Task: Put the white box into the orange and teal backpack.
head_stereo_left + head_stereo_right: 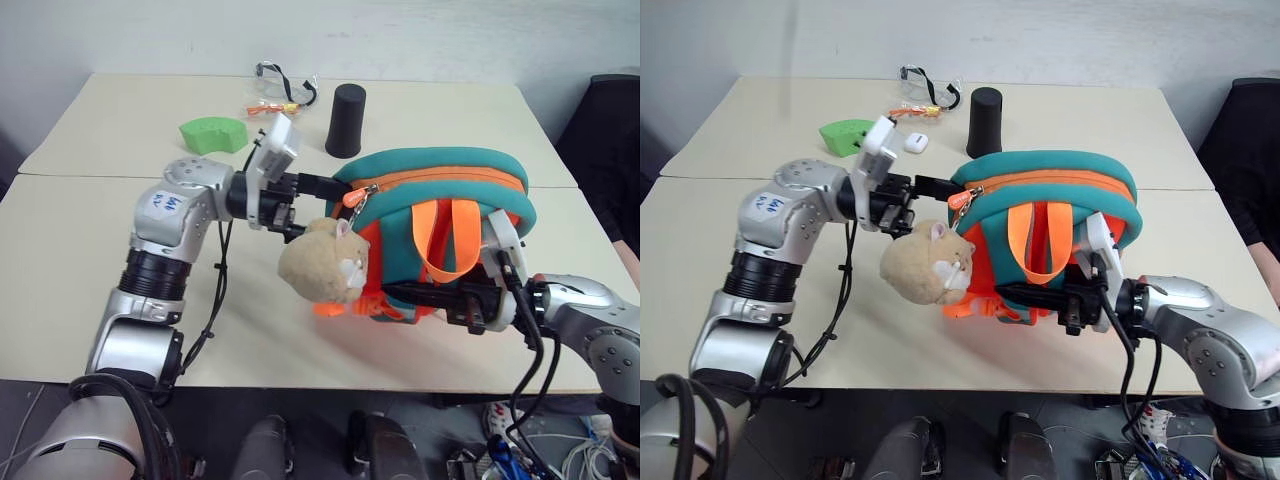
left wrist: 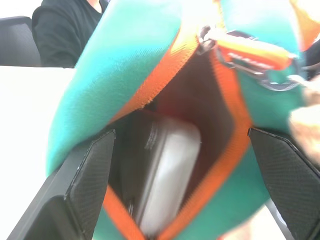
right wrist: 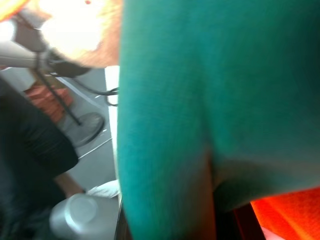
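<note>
**Box inside the pack, my left fingers spread at its mouth**

My left gripper [image 2: 180, 190] stands wide open, holding nothing; its two black fingers [image 2: 90, 175] flank the unzipped opening of the orange and teal backpack [image 1: 440, 175]. Straight ahead of them, down inside the dark pocket, lies the white box [image 2: 167, 170], tilted on its long edge, apart from both fingers and framed by the orange zipper edge.

In the head view the pack sits right of centre on the beige table [image 1: 90, 230], its opening turned toward my left gripper at the pack's upper-left corner. The tan plush toy [image 1: 322, 262] hangs just below that corner.

My right gripper [image 1: 400, 297] reaches in from the lower right, fingers shut on the backpack's lower edge beneath the orange webbing loops [image 1: 447, 240].
</note>
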Controlling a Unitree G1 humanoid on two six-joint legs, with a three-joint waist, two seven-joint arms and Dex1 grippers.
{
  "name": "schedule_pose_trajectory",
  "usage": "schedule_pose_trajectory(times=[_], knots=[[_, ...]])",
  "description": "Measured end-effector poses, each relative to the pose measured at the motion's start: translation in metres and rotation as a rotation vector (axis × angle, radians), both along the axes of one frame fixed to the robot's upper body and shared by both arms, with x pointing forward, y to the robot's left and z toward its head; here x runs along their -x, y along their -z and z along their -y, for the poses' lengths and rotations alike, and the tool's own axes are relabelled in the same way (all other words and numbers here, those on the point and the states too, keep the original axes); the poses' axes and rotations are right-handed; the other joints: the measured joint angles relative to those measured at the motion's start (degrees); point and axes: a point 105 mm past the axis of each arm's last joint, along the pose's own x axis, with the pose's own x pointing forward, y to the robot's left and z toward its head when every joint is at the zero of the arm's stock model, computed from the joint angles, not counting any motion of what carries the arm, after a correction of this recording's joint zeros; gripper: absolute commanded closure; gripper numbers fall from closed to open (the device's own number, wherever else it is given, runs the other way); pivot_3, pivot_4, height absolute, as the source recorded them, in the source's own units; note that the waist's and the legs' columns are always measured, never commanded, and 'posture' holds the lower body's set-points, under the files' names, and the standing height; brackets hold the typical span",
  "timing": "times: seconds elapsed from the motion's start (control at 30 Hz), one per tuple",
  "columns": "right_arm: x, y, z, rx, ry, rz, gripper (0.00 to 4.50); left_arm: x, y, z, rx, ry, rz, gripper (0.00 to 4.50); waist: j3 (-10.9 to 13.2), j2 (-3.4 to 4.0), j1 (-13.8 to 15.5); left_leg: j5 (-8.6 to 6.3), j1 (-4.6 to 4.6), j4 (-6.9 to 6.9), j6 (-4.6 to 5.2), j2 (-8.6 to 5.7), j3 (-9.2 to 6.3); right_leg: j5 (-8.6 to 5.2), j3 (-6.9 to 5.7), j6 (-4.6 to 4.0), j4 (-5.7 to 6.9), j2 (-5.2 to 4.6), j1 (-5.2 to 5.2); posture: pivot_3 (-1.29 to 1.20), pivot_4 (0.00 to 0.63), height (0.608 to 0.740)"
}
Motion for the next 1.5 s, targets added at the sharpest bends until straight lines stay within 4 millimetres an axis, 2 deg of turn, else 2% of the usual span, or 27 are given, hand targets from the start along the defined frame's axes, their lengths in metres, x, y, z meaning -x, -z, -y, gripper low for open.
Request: schedule_pose_trajectory(times=[0.2,0.3,0.5,0.6,0.73,0.9,1.1,1.3,1.4,1.5], knots=[[-0.012,-0.001,-0.005,-0.011,0.050,0.027,4.50,0.020,-0.013,-0.032,-0.067,0.045,-0.020,0.02,-0.01,0.01,-0.61,0.00,0.03,0.01,-0.01,0.03,0.02,-0.01,0.04,-0.01,0.33,0.04,-0.01,0.00,0.150,0.740],[-0.015,-0.002,-0.008,-0.019,0.071,0.030,4.50,0.028,-0.025,-0.043,-0.032,0.019,-0.045,0.02,-0.01,0.01,-1.11,0.01,0.03,0.01,-0.01,0.03,-0.01,-0.01,0.13,-0.01,0.35,0.01,0.00,0.00,0.150,0.740],[-0.015,-0.002,-0.010,-0.019,0.078,0.030,4.50,0.043,-0.036,-0.036,0.043,-0.087,-0.087,0.02,-0.01,0.01,-1.27,0.01,0.01,0.03,-0.01,0.02,-0.10,-0.01,0.43,-0.01,0.36,-0.07,0.03,0.00,0.150,0.740],[-0.014,-0.002,-0.011,-0.014,0.071,0.028,4.50,0.048,-0.024,-0.028,-0.007,-0.161,-0.080,0.02,-0.01,0.01,-1.31,0.01,0.03,0.02,-0.02,0.02,-0.10,-0.01,0.44,-0.01,0.37,-0.07,0.03,0.00,0.150,0.740],[-0.014,-0.002,-0.011,-0.014,0.070,0.026,4.50,0.039,-0.002,-0.018,-0.101,-0.304,-0.071,0.02,-0.01,0.01,-1.29,0.03,0.04,0.02,-0.06,0.01,-0.09,-0.01,0.46,-0.02,0.41,-0.06,0.03,0.00,0.150,0.740],[-0.015,-0.004,-0.012,-0.019,0.065,0.033,4.50,0.052,0.000,-0.012,-0.124,-0.286,-0.091,0.02,-0.01,0.01,-1.33,0.03,0.04,0.00,-0.07,0.02,-0.09,-0.02,0.46,-0.04,0.40,-0.07,0.02,0.00,0.150,0.740],[-0.017,-0.005,-0.013,-0.027,0.065,0.030,4.50,0.059,0.004,-0.008,-0.109,-0.259,-0.197,0.02,-0.01,0.01,-1.33,0.05,0.04,0.00,-0.09,0.01,-0.09,-0.02,0.46,-0.04,0.40,-0.07,0.02,0.00,0.150,0.740],[-0.017,-0.004,-0.015,-0.031,0.055,0.024,4.50,0.065,0.003,-0.016,-0.131,-0.250,-0.242,0.02,-0.01,0.01,-1.44,0.05,0.05,-0.01,-0.11,0.03,-0.09,-0.03,0.47,-0.05,0.40,-0.07,0.01,0.00,0.150,0.740],[-0.017,-0.003,-0.016,-0.029,0.053,0.023,4.50,0.064,-0.003,-0.031,-0.160,-0.296,-0.199,0.02,-0.01,0.01,-1.50,0.05,0.08,-0.05,-0.18,0.04,-0.08,-0.07,0.45,-0.12,0.41,-0.05,-0.01,0.00,0.150,0.740],[-0.017,-0.003,-0.017,-0.030,0.051,0.023,4.50,0.063,-0.016,-0.050,-0.139,-0.323,-0.172,0.02,-0.01,0.02,-1.45,0.06,0.11,-0.06,-0.21,0.04,-0.08,-0.09,0.44,-0.16,0.40,-0.04,-0.02,0.00,0.150,0.740]])
